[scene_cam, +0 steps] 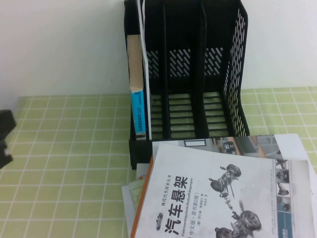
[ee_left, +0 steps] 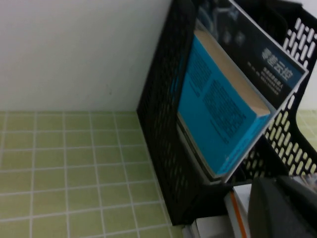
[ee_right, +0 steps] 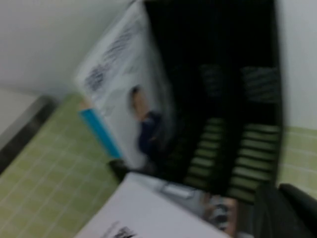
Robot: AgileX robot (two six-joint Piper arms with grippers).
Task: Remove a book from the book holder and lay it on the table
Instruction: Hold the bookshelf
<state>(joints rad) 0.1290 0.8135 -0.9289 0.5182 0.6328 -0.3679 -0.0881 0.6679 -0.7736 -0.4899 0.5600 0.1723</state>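
Pale-covered and thin, the book point(ee_right: 131, 99) stands upright in the leftmost slot of the book holder point(scene_cam: 233, 74), its white edge visible in the high view against the divider, with a thick blue-spined book point(scene_cam: 136, 89) pressed beside it on the outer side. The right wrist view shows the cover with the man in the dark suit facing the empty slots; the left wrist view shows its dark blue cover point(ee_left: 257, 44) leaning behind the blue volume. Judged from this, the task has not been started: the book is not lifted, not tilted out, and nothing of it rests on the table point(scene_cam: 64, 148). Extraction and laying flat both remain. A white book picturing car suspension parts point(scene_cam: 218, 198) lies on other papers directly in front of the holder, taking up much of the nearest table space; a placing spot would likely have to be found beside it. The left tool point(scene_cam: 5, 139) sits at the far left edge of the table, well apart from the book; it is closed. The right tool is not seen in the high view; only a dark part shows in its wrist view point(ee_right: 287, 208), the tool being closed too.
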